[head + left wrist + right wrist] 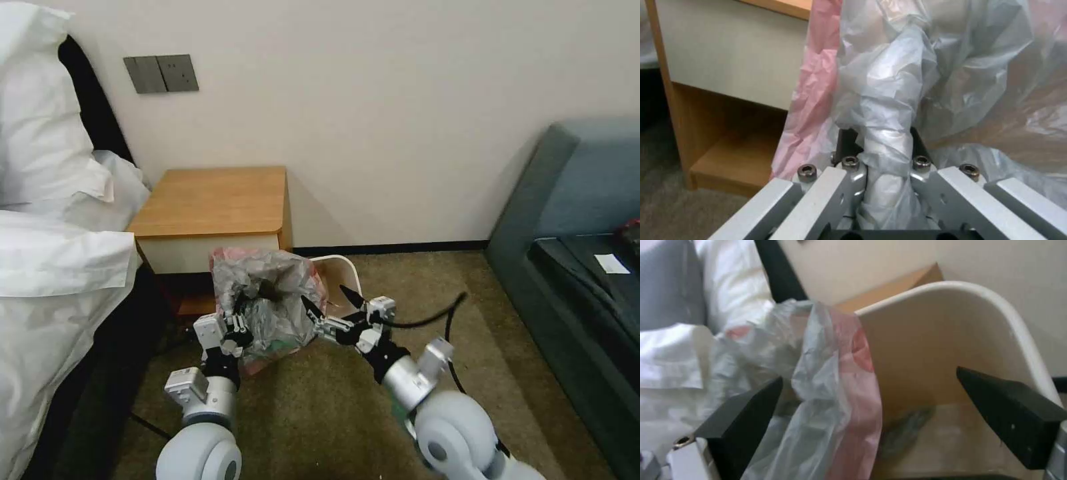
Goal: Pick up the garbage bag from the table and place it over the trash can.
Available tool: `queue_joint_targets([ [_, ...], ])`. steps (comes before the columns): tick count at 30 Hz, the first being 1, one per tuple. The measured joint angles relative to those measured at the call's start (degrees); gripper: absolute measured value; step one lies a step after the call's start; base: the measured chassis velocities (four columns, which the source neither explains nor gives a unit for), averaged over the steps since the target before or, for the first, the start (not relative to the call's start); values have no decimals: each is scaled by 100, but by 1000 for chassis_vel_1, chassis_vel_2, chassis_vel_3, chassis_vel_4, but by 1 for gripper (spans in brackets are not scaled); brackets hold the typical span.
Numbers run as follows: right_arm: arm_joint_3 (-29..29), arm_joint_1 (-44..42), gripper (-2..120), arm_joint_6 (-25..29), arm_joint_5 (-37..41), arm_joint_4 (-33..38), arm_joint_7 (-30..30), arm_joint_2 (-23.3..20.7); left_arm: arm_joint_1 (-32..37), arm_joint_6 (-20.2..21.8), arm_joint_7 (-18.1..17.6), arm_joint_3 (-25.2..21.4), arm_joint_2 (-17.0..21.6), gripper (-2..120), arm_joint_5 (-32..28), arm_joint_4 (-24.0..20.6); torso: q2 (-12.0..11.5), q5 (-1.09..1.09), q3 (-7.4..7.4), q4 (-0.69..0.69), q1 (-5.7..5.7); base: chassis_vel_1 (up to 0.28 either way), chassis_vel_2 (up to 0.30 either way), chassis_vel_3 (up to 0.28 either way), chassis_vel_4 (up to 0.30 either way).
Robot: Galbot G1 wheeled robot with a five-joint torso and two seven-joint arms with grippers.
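The left tool (pixel 233 331) is clamped on a twist of the garbage bag (pixel 270 293), which hangs half over the trash can (pixel 350 270) below the nightstand's (pixel 213 200) front edge. The right tool (pixel 333 308) is wide apart. The thin bag could slip off the rim.

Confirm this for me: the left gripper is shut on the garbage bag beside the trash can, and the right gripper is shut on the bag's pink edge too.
One part is wrong. The right gripper is open, its fingers spread either side of the garbage bag at the trash can, as the right wrist view shows. The left gripper is indeed shut on the bag.
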Motion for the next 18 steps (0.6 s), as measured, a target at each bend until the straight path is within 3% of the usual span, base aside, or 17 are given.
queue_joint_targets([
  [10,-178,232,100,-378,672,-107,269,126,-39,0,-14,11,-25,5,55,87,0,-2,0,-1,0,0,0,0,0],
  [18,-289,233,100,-389,517,-71,275,193,-81,19,-18,34,-61,5,93,153,0,-1,0,-1,0,0,0,0,0],
])
